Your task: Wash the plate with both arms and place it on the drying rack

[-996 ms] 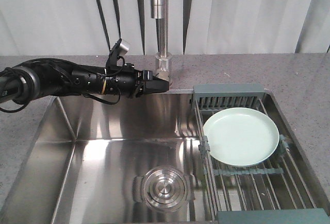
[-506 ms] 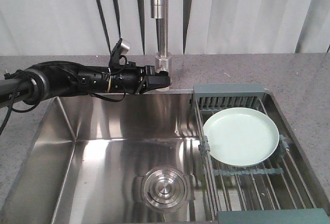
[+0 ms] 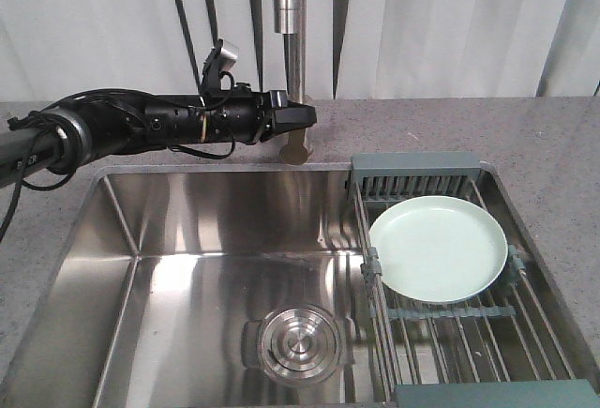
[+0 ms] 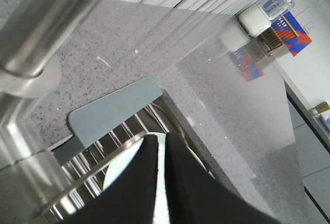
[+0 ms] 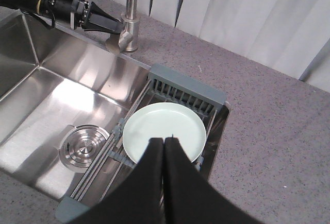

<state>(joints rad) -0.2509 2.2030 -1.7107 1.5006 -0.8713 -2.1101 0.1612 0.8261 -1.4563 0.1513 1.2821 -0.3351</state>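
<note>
The pale green plate (image 3: 439,249) lies flat on the drying rack (image 3: 412,166) at the sink's right side. My left gripper (image 3: 302,117) is shut and empty, its tip right against the faucet base above the back counter. In the left wrist view the left gripper (image 4: 161,140) shows only a sliver between its fingers, with the plate (image 4: 121,171) and drying rack (image 4: 111,112) beyond. My right gripper (image 5: 164,141) is shut and empty, held high off to the near side, pointing toward the plate (image 5: 160,123) on the drying rack (image 5: 186,86). The right arm does not show in the front view.
A tall steel faucet (image 3: 290,14) rises behind the steel sink (image 3: 187,230), which has a round drain cover (image 3: 298,342). Speckled grey counter (image 3: 553,145) surrounds the basin. White curtains hang behind. Small boxes (image 4: 268,23) sit far off in the left wrist view.
My left arm has lifted and swung back from the sink's rear wall to the faucet base. The plate and rack stay put.
</note>
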